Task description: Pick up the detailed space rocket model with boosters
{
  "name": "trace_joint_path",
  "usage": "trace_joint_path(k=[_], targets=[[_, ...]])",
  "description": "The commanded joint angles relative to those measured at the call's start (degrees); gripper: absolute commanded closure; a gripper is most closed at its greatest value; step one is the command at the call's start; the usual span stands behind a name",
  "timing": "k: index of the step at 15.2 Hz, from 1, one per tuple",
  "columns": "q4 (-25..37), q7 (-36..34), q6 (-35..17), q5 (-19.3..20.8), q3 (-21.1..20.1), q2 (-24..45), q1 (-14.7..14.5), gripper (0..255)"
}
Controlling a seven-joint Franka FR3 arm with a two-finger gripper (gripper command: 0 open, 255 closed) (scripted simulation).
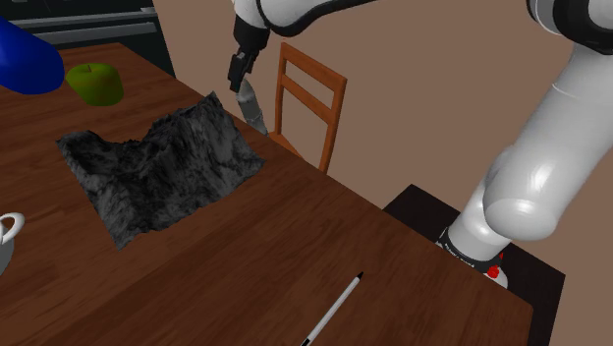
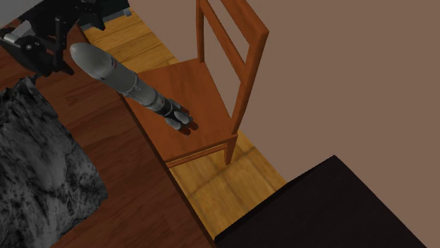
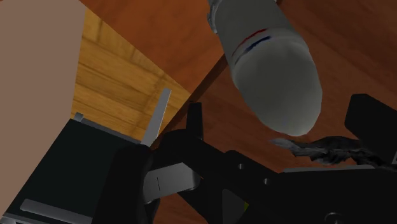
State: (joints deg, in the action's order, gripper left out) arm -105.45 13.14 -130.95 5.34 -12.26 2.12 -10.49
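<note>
The rocket model [image 1: 252,106] is a grey-white tube with a rounded nose, red and blue stripes and dark boosters at its tail. It slants down past the table edge [image 2: 144,134], nose over the table and tail [image 2: 180,118] close above the chair seat [image 2: 190,84]. My gripper [image 1: 238,88] [image 2: 67,49] is at the nose end. In the wrist view the nose [image 3: 273,83] sits between the two fingers of the gripper [image 3: 280,111], with a gap on each side, so it is open and not clasping the rocket. I cannot tell whether the tail rests on the seat.
A wooden chair [image 1: 309,98] stands against the table's far edge. On the brown table lie a dark grey rumpled mat [image 1: 157,167], a green apple [image 1: 95,83], a blue object [image 1: 25,59], a white cup [image 1: 5,236] and a pen [image 1: 334,310]. The black stand [image 2: 338,211] is nearby.
</note>
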Motion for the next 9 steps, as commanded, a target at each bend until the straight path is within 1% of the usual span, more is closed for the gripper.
trace_joint_path(k=[1, 4, 5, 9], targets=[[-1.0, -0.2, -1.6, 0.3, 0.0, 0.5, 0.0, 0], [-2.0, -0.4, -2.7, 0.4, 0.0, 0.7, 0.0, 0], [-2.0, -0.3, -2.8, 0.4, 0.0, 0.8, 0.0, 255], [-1.9, -0.3, -2.7, 0.4, 0.1, 0.8, 0.0, 255]])
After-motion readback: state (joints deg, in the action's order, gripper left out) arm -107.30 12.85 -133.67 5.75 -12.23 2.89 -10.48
